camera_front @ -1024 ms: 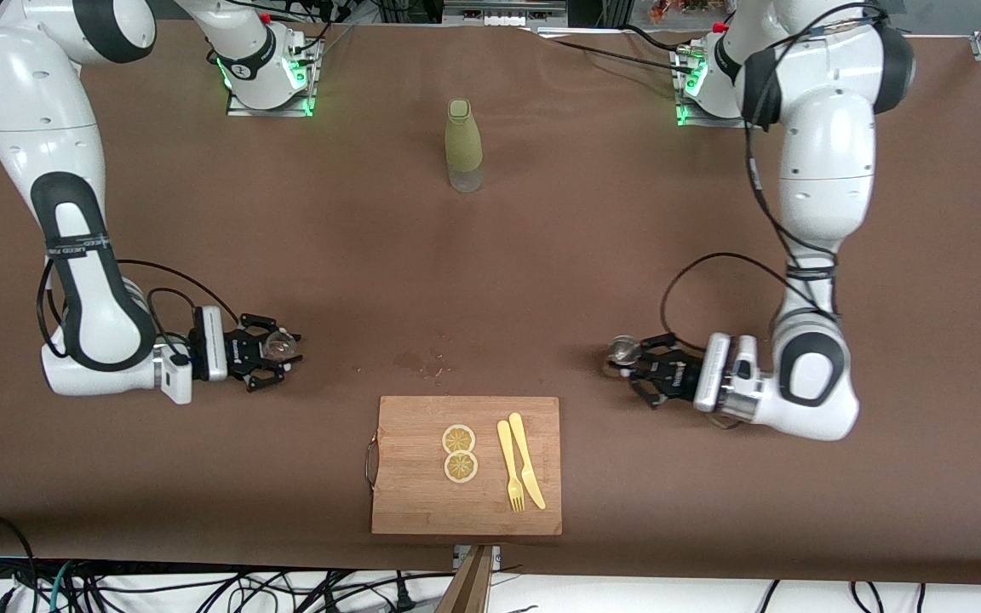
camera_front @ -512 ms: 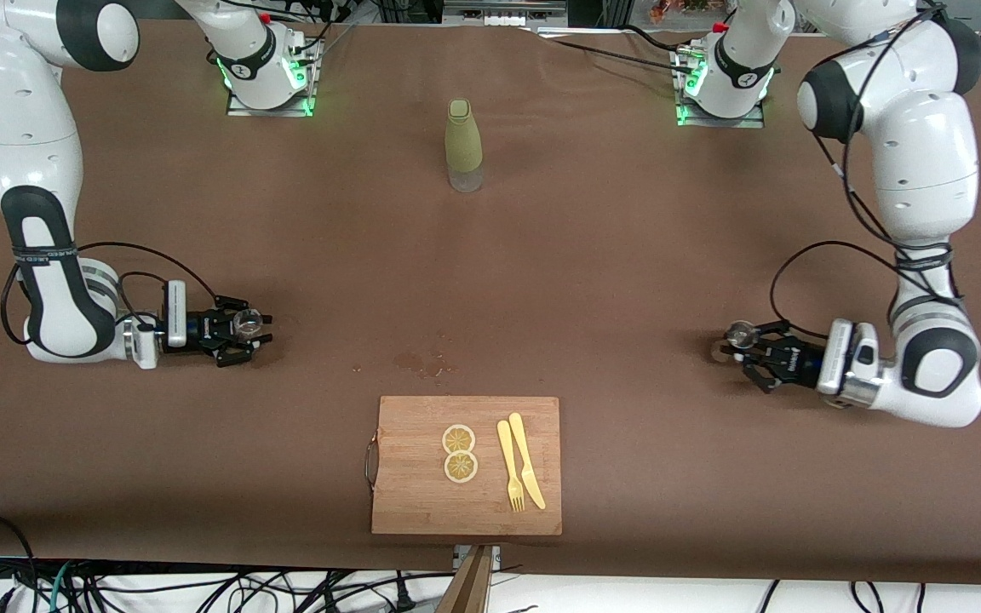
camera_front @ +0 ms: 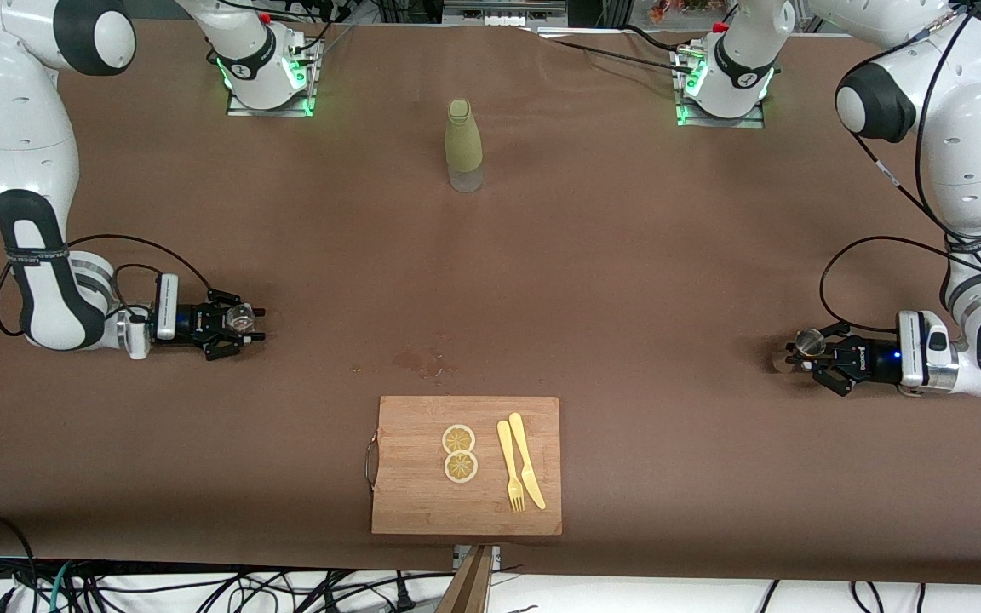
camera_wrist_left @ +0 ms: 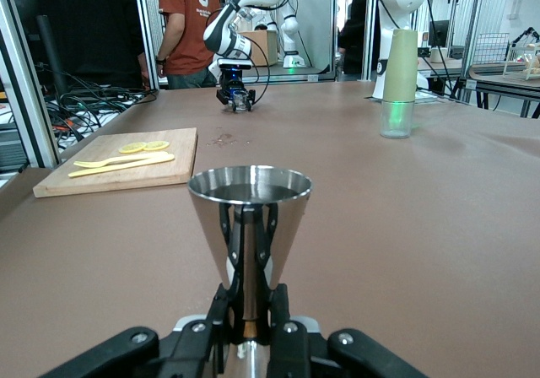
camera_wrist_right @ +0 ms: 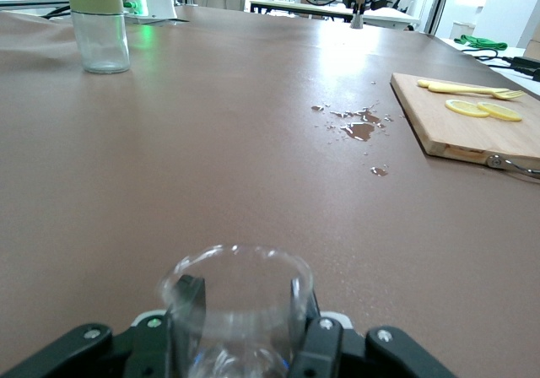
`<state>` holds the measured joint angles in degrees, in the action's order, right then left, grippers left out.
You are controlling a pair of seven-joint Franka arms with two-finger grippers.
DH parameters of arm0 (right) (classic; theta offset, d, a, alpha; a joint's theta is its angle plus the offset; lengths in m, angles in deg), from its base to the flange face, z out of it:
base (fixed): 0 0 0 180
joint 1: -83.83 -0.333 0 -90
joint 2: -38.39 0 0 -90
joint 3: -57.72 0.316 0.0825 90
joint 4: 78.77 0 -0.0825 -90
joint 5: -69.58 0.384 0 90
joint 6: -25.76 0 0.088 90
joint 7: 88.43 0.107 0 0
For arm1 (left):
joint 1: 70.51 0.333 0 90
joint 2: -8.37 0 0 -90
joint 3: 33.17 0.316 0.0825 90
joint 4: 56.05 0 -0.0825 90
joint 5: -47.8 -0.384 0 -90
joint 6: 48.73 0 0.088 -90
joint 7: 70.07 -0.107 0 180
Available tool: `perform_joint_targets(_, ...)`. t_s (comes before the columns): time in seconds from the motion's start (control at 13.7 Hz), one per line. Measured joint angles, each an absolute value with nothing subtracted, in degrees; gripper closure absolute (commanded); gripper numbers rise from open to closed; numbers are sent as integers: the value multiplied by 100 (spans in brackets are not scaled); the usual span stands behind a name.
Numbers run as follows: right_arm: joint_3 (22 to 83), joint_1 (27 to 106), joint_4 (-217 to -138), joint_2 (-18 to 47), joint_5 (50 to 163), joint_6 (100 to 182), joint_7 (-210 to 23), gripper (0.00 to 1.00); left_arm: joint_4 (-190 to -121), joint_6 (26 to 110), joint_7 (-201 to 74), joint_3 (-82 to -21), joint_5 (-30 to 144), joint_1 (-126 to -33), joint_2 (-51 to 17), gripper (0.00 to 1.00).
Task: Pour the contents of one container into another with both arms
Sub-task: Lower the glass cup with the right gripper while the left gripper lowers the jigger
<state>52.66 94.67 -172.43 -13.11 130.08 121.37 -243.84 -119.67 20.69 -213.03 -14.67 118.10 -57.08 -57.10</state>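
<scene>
Steel jigger [camera_wrist_left: 250, 218]: I read it upright, clamped at its narrow waist by the left gripper [camera_front: 807, 358], low at the left arm's end of the table; its lower cone is hidden by the fingers [camera_wrist_left: 226, 306]. Clear glass cup [camera_wrist_right: 236, 306]: sits upright between the right gripper's [camera_front: 243, 323] fingers [camera_wrist_right: 314, 344] at the right arm's end; its base is cut off by the frame edge, so I cannot tell whether it is pinched or loose, nor whether it rests on the brown tabletop [camera_front: 627, 255]. Olive-green bottle [camera_front: 463, 145]: upright between the two bases. Wooden cutting board [camera_front: 465, 465]: nearest the front camera, bearing two lemon slices [camera_front: 459, 452], yellow fork [camera_front: 508, 466] and knife [camera_front: 527, 461]. Wet spill [camera_wrist_right: 359, 123]: just beside the board.
</scene>
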Motion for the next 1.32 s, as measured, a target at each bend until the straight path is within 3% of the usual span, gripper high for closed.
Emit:
perform_joint_targets(0.15, 5194, 9468, -17243, -1311, 13008, 12138, -24385, 0, -11972, 1881, -21787, -1469, 11570, -5679, -5810, 100)
perform_joint_targets(0.51, 4813, 9472, -17129, -1289, 13016, 12139, -24370, 0, -12015, 1087, -22381, -1598, 10603, -5636, -5833, 100)
perform_joint_targets(0.88, 4211, 9483, -16552, -1070, 12836, 11787, -23280, 0, -12413, 1062, -22592, -1913, 10153, -5884, -5917, 100)
perform_joint_targets(1.32, 4164, 9247, -15943, 313, 11358, 11835, -19052, 0, -12485, 1066, -22603, -1891, 10139, -5873, -5919, 100)
